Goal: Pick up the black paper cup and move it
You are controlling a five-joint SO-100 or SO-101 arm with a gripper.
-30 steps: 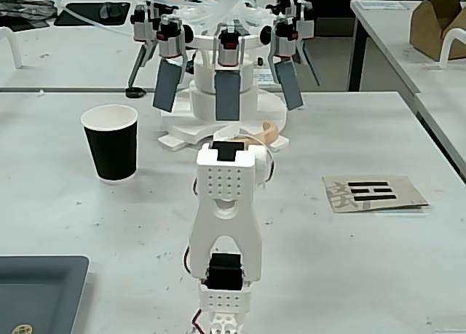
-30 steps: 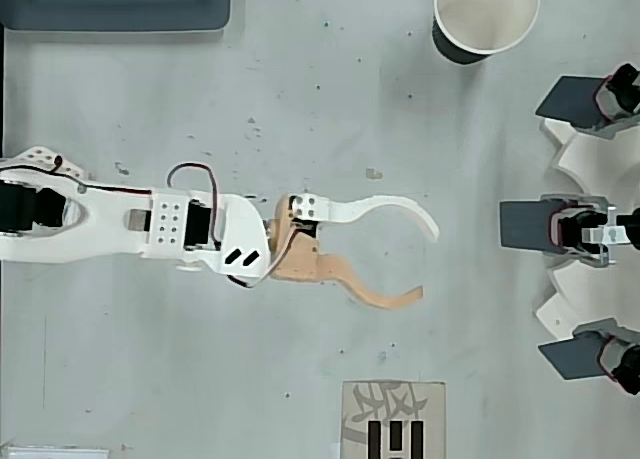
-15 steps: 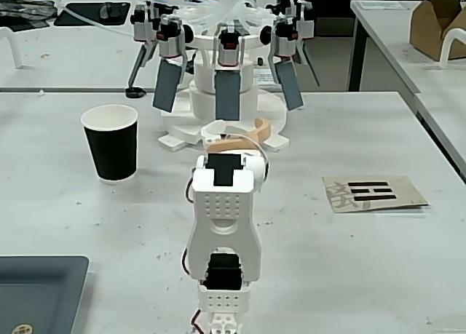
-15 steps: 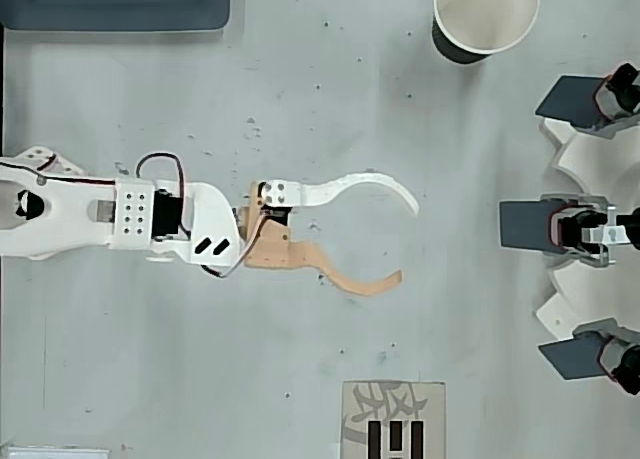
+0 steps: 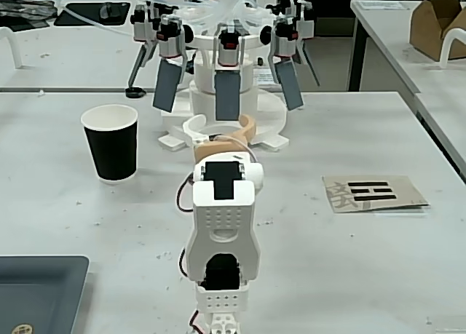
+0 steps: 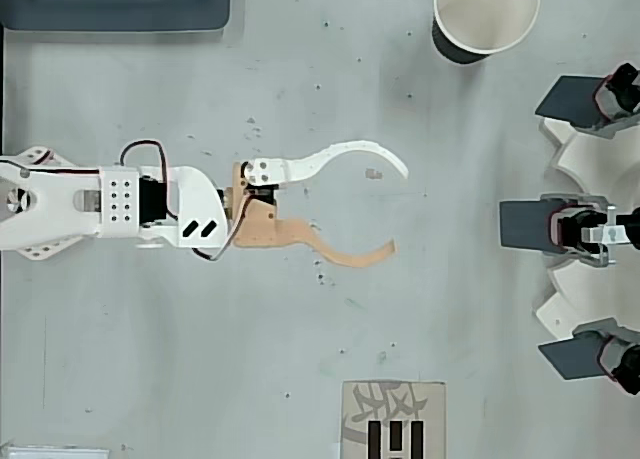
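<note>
Tool (image 6: 395, 207) spread wide over bare bench (image 6: 300, 379), grasping nothing, with one white curved finger (image 6: 345, 157) and one tan curved finger (image 6: 350, 254) well apart at the tips in the overhead view; black paper cup (image 6: 485, 17) upright at the top edge of that view, white inside and rim showing, well apart from the tool and untouched; in the fixed view, same cup (image 5: 111, 142) standing on the bench to the left of the arm, black wall and white rim plain to see; tool (image 5: 218, 126) there seen from behind, above the white arm body (image 5: 222, 225), fingers arched open in front of a white stand (image 5: 226, 79) with several grey hanging plates; same stand (image 6: 590, 224) along the right edge of the overhead view; dark grey tray (image 6: 115, 4) at the top left of the overhead view, and at the lower left corner of the fixed view (image 5: 40, 290); printed card with black bars (image 5: 375, 192) flat on the bench to the right of the arm in the fixed view, at the bottom edge (image 6: 393, 419) of the overhead view; brown cardboard box (image 5: 437, 21) on a neighbouring bench at the top right of the fixed view.
</note>
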